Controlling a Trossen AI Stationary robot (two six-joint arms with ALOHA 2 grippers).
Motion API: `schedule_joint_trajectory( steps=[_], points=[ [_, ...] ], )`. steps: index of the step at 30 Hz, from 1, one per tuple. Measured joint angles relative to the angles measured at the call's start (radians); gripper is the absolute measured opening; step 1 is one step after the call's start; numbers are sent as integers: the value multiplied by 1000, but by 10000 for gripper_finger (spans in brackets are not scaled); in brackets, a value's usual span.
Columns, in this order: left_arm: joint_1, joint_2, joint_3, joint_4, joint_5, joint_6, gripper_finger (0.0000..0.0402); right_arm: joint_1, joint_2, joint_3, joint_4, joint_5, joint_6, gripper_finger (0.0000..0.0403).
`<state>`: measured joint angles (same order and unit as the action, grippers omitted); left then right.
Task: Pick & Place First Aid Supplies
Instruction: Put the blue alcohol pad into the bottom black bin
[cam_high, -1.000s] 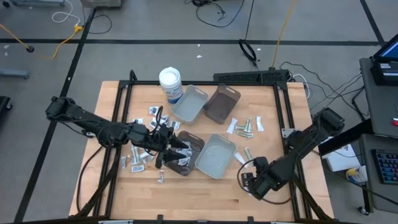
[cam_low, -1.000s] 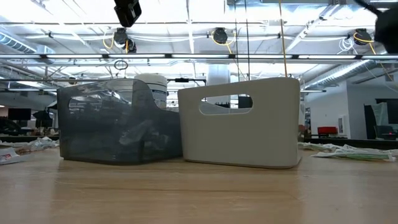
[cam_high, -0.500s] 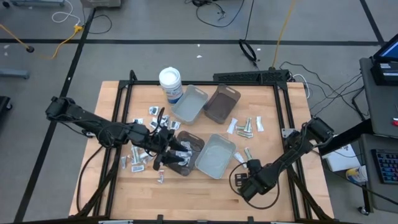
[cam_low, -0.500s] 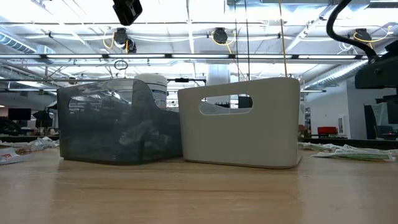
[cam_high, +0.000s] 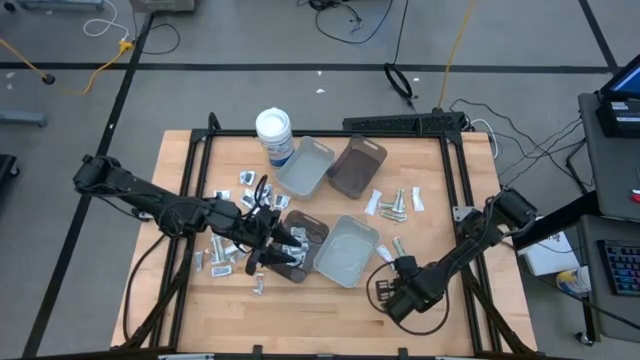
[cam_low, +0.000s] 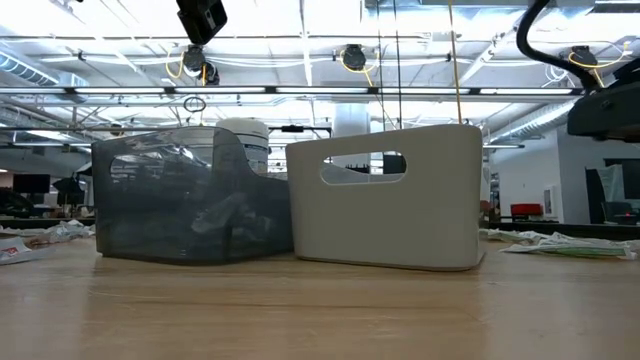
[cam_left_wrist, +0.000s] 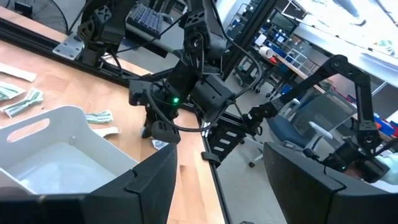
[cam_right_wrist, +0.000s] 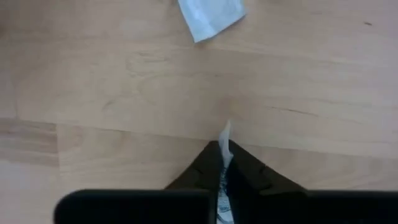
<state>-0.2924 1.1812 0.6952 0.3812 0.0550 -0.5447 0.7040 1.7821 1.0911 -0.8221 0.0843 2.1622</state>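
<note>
So the right hand (cam_right_wrist: 222, 163) was down low over the pale wooden table (cam_high: 330, 310), near its front edge on the right, just to the right of the light grey rectangular plastic tray (cam_high: 347, 249). Its two dark fingers were pinched fully together on a thin white packet (cam_right_wrist: 224, 140), which stuck out edge-on between the tips. Another small bluish-white flat packet (cam_right_wrist: 211, 15) lay on the wood a bit beyond it.

The left hand (cam_high: 278, 247) hovered over the dark translucent brown tray (cam_high: 302, 246) next to the grey one, with its fingers apart; I couldn't tell if it had anything in it. More little white and silvery packets (cam_high: 222, 253) were scattered on the table left of that tray, and a few more (cam_high: 392, 205) sat right of the two back trays.
</note>
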Motion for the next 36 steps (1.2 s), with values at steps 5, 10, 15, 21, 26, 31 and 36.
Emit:
schedule_joint_trajectory(
  steps=[5, 10, 15, 21, 26, 31, 36],
  points=[
    [0, 0, 0, 1, 0, -2, 244, -3, -61, -5, -39, 118, -73, 6],
    [0, 0, 0, 1, -3, -14, 244, -13, -171, -4, -62, 294, -231, 3],
    [0, 0, 0, 5, -38, -15, 244, -40, -270, -3, -45, 448, -486, 2],
    [0, 0, 0, 6, -113, -18, 244, -89, -328, -3, 59, 542, -901, 1],
    [0, 0, 0, 6, -141, -14, 244, -132, -335, -3, 254, 544, -1263, 1],
    [0, 0, 0, 5, -169, -14, 244, -174, -333, -2, 475, 491, -1553, 1],
    [0, 0, 0, 4, -203, -14, 244, -224, -333, -2, 617, 380, -1714, 0]
  ],
)
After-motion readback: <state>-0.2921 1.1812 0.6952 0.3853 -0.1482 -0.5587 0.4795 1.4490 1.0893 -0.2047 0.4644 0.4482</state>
